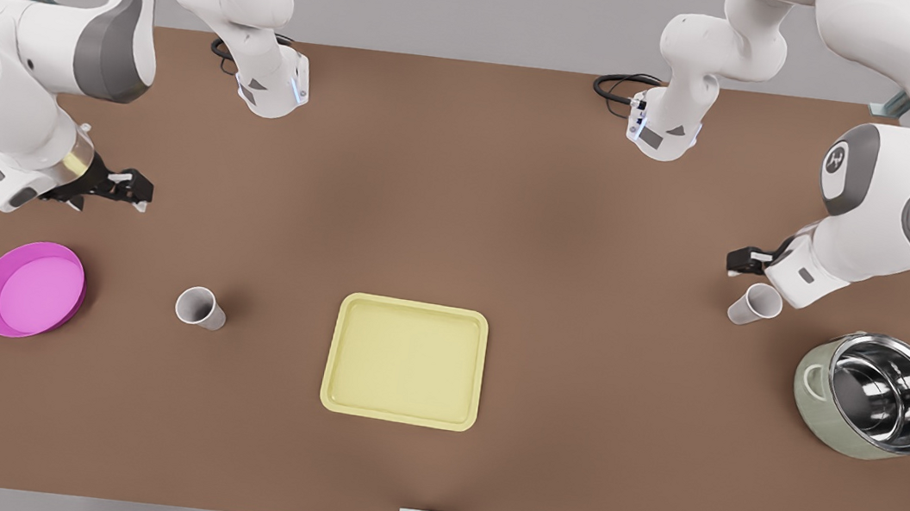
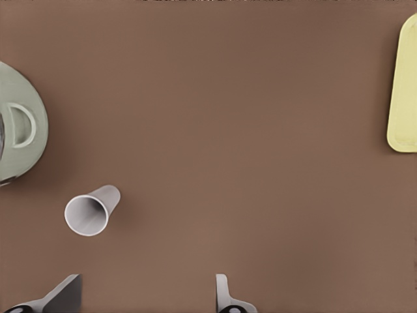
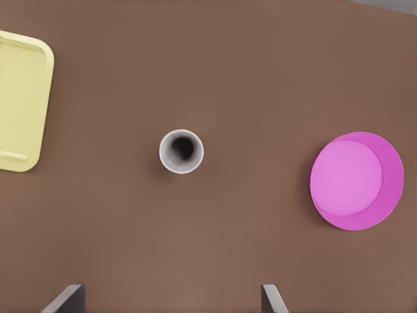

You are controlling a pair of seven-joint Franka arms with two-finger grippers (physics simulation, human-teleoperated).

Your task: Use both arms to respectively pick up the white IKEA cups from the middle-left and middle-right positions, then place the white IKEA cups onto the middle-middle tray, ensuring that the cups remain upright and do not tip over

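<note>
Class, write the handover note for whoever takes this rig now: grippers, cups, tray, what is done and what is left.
Left gripper: open, empty, above the cup by the pot.
Right gripper: open, empty, above the table behind the cup by the magenta plate.
Both cups stand upright on the table, either side of the tray.
Done: nothing grasped or placed.
Left: pick up both cups and set them upright on the tray.

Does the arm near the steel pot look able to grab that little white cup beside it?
Probably yes. The left gripper hangs open just behind the cup, with bare table between them; the pot stands off to the side.
</note>
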